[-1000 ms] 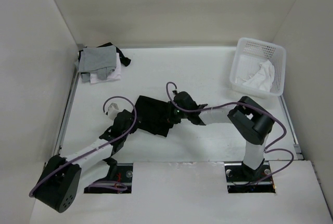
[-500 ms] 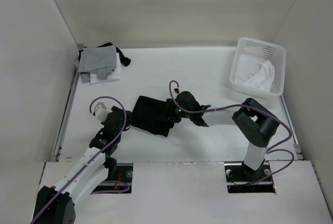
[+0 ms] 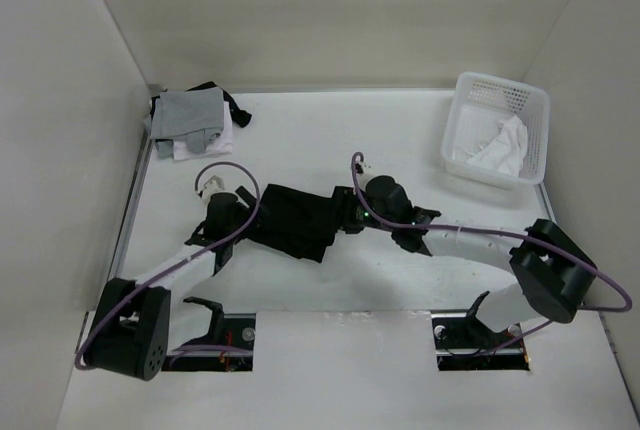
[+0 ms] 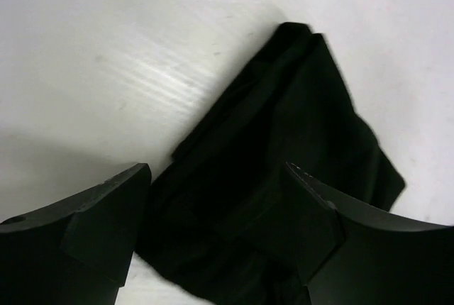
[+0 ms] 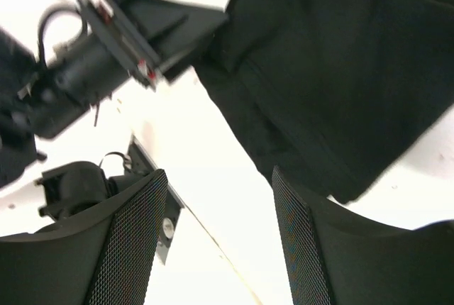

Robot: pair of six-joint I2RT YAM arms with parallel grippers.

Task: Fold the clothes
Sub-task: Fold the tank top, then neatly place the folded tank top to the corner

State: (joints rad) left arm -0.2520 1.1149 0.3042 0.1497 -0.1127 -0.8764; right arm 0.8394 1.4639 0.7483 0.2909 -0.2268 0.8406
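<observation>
Left gripper (image 4: 216, 169) opened, black cloth (image 4: 305, 106) beneath it

I work in a robot lab test booth: plain white walls (image 3: 330, 20) box in a white table (image 3: 330, 140), with my left arm (image 3: 185, 265) and right arm (image 3: 470, 240) bolted at its edge, purple cables (image 3: 228, 165) trailing.

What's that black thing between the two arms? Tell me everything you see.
The black cloth is plain, matte, soft fabric, folded into a rough layered rectangle with uneven edges. It lies flat and askew on the white table, near the middle. The left gripper and right gripper sit at its two ends, both open, holding nothing.
</observation>
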